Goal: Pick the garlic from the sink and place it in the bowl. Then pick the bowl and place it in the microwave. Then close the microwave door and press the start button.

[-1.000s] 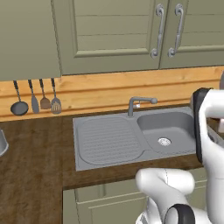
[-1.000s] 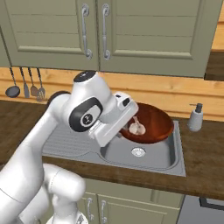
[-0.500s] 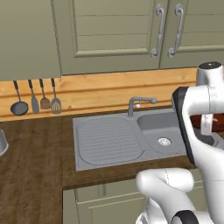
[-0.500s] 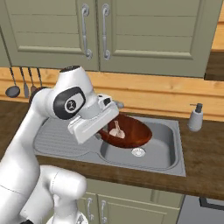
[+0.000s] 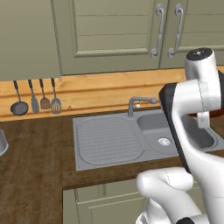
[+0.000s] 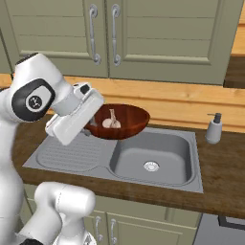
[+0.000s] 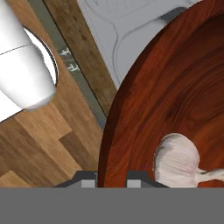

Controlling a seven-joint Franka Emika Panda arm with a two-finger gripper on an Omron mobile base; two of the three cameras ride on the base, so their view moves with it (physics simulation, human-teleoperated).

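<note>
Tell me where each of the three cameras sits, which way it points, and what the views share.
Left base view: behind the arm's left, looking forward and down at the sink; white arm at right.
Right base view: behind its right, facing the bowl held over the sink; arm at left.
Hand view: on the hand, looking along the gripper into the bowl at the garlic.
Shared: both base views show the sink; right base and hand views show bowl and garlic.

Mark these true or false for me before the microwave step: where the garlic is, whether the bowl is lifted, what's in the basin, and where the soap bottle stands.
1. The garlic lies inside the bowl. True.
2. The bowl rests on the sink floor. False: the gripper holds it by the rim, raised above the sink.
3. The basin holds a second garlic. False: just the drain shows there.
4. A soap dispenser stands on the counter right of the sink. True.
</note>
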